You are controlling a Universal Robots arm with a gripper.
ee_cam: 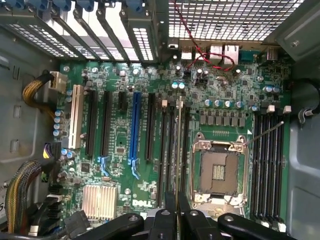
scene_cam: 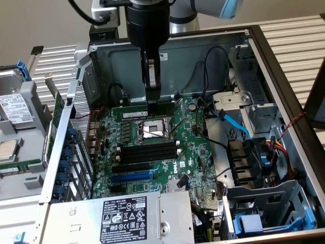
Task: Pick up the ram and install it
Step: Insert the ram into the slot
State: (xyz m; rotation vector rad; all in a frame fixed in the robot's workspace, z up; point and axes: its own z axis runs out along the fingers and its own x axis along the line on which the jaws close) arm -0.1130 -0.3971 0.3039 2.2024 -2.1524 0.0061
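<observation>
The ram (scene_cam: pixel 133 110) stands on its long edge, pinched between the fingers of the gripper (scene_cam: pixel 152 97), which are drawn almost together on its flat faces. Its long axis runs level across the case from the exterior view's left to right, parallel to the upper edge of the CPU socket (scene_cam: pixel 152 129), and in that view it shows just beyond the socket's far side. From the wrist, the ram (ee_cam: pixel 178 145) appears edge-on as a thin pale line leading out from the gripper (ee_cam: pixel 177 216). It runs alongside the CPU socket (ee_cam: pixel 218 172) and in line with the black memory slots (ee_cam: pixel 163 150) on the socket's side toward the blue expansion slot (ee_cam: pixel 134 125). Whether its lower edge touches a slot cannot be told. A second bank of black slots (ee_cam: pixel 267 165) lies on the socket's opposite side. In the exterior view the black memory slots (scene_cam: pixel 150 152) sit on the socket's near side, the blue expansion slot (scene_cam: pixel 131 177) nearer than them, and the grey power supply (scene_cam: pixel 127 218) nearer again. A blue cable (scene_cam: pixel 233 122) hangs to the socket's right in that view.
</observation>
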